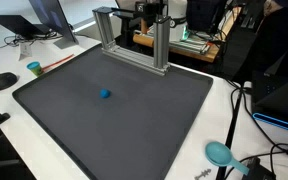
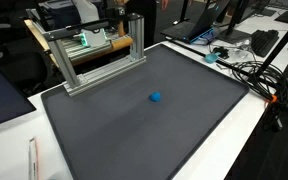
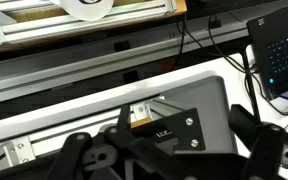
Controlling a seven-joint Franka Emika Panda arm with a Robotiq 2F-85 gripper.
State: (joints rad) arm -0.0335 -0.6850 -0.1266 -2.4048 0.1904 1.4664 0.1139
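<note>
Black computer mouse (image 1: 2, 81) sits off the dark grey mat (image 1: 64, 120), likely kept out of reach; small blue block (image 1: 105, 95) lies alone mid-mat, well apart from the silver aluminium frame (image 1: 161, 45) at the back edge, near which the black gripper (image 3: 164, 140) hovers, jaws apart, holding nothing

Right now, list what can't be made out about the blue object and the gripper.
- Blue object: too small in both exterior views to tell its shape; outside the wrist view, which faces the metal frame.
- Gripper: open, but dark, and cut off by the wrist view's bottom edge; its fingers are outside both exterior views.
</note>
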